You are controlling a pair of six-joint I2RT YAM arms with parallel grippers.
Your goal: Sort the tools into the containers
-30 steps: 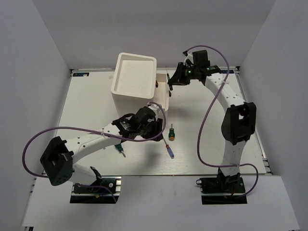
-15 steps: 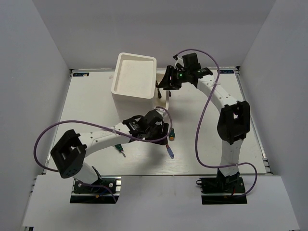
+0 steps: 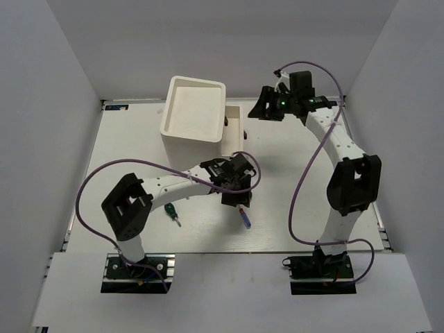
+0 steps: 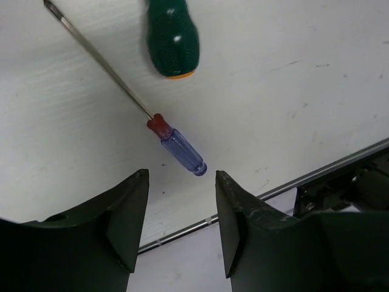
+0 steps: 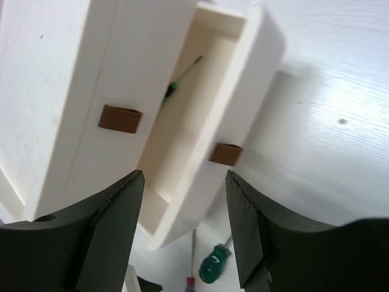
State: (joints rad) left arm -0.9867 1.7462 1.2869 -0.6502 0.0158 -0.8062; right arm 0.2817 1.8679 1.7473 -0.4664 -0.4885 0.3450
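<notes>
Where my left pincer (image 4: pixel 181 182) hung with its jaws wide, a blue screwdriver (image 4: pixel 180 150) lay on the grained white tabletop (image 4: pixel 292 79) just ahead of the gap. It had a translucent plastic handle, a red collar and a thin steel shaft. Beyond it a stubby green screwdriver (image 4: pixel 172 38) was cut off by the frame's top edge, its tip hidden. My right pincer (image 5: pixel 183 179), also spread wide, faced an open, smooth white plastic drawer (image 5: pixel 258 61). Inside lay a thin green-handled tool (image 5: pixel 172 90), too small to make out fully.
</notes>
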